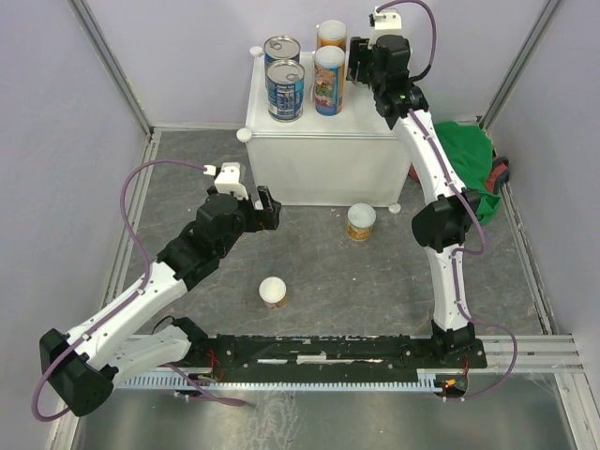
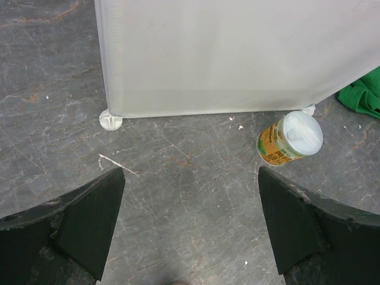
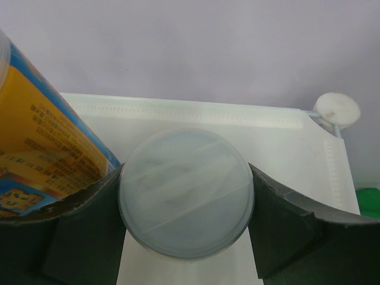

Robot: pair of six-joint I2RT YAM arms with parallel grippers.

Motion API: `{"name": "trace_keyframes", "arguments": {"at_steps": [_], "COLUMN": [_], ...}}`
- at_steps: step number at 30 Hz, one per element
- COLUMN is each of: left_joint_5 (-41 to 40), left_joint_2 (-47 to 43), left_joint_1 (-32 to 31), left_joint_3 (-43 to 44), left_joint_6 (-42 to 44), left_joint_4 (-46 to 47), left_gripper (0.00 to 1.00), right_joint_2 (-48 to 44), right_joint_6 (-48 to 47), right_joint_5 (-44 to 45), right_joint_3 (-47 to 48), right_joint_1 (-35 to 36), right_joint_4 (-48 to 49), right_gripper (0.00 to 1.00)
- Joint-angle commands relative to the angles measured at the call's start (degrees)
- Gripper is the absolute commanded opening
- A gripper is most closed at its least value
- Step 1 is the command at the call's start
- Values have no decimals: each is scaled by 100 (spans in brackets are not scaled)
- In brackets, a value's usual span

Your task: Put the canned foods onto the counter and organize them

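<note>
Pale-lidded can (image 3: 186, 193) sits clenched in the right claw (image 3: 185, 184) (left claw (image 2: 190, 178) gapes wide).

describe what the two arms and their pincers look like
Both the left arm and the right arm have white links joined by bulky black joints. A thin purple cable runs to a small white camera box at each wrist. The left pincer and right pincer are matte black, each with two thick wedge-shaped fingers.

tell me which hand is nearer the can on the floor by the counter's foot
Left. The left hand is open well above the floor, just to that can's left. The right hand is up over the counter top, shut on a pale-lidded can.
</note>
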Motion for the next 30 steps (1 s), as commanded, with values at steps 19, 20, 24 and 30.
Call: {"name": "trace_keyframes", "arguments": {"at_steps": [19,20,24,30], "left_joint_5": [96,104,187,354], "left_joint_2": [44,43,22,57], "left_joint_1": [-25,-26,-26,-25], "left_joint_3": [120,125,210,342], "left_joint_6": [165,157,109,-13], "left_joint_4": [270,260,180,10], "left_gripper": [99,99,99,99], "right_joint_2": [-540,-616,-971,-1577], "right_joint_6": [78,98,129,136], "right_joint_5": [-235,-258,-316,-334], "right_joint_3": [-560,-612,-903,-1447], "right_joint_1": [-92,-92,-65,16], "right_joint_4": [555,565,574,550], "right_gripper": [93,93,93,94]}}
